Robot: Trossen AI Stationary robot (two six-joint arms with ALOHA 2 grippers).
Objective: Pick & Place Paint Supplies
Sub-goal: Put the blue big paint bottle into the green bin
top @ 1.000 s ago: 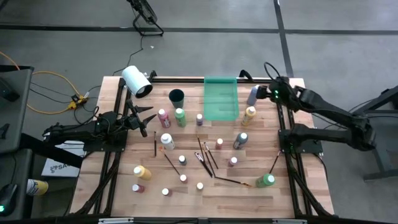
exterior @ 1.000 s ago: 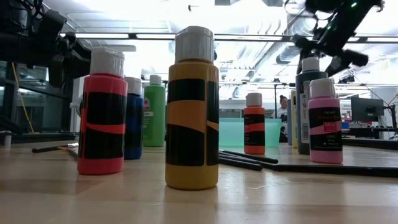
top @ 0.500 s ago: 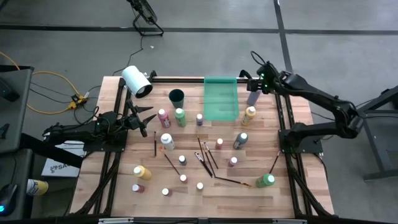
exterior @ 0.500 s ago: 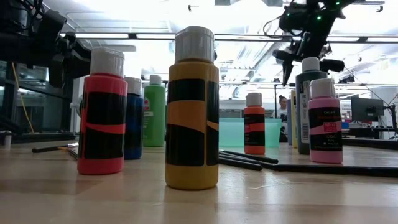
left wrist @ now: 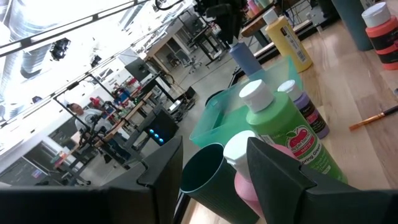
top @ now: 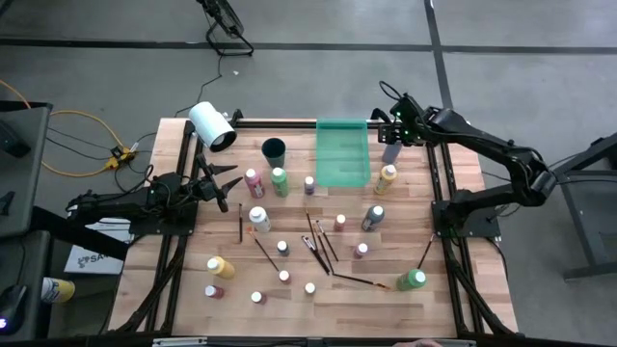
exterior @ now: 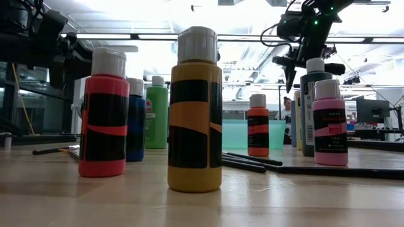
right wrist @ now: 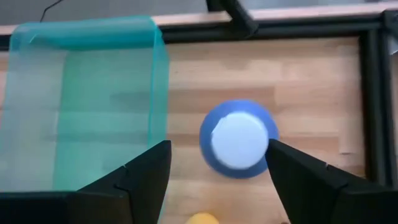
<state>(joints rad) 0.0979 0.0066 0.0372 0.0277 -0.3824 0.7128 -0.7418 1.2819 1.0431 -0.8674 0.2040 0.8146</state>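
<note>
A blue paint bottle (right wrist: pixel 239 140) with a white cap stands upright on the wood at the far right, between the green tray (top: pixel 342 152) and the black frame rail. My right gripper (right wrist: pixel 217 152) hangs open above it, pointing steeply down, one finger on each side of the cap and touching nothing; in the high view it is (top: pixel 390 127). Other paint bottles, such as a yellow one (top: pixel 387 175) and a green one (top: pixel 279 179), and dark paintbrushes (top: pixel 318 241) are spread over the table. My left gripper (top: pixel 229 188) waits open and level at the left edge.
A large white roll (top: pixel 212 126) lies at the far left corner and a dark cup (top: pixel 274 149) stands left of the tray. Black frame rails (top: pixel 439 183) run along the right side. In the low view, close bottles (exterior: pixel 195 113) block much of the table.
My right gripper has swung from the table's right edge toward the left and far side, tipping more steeply down, and now hangs over the blue bottle beside the tray. Bottles and brushes have kept their places.
</note>
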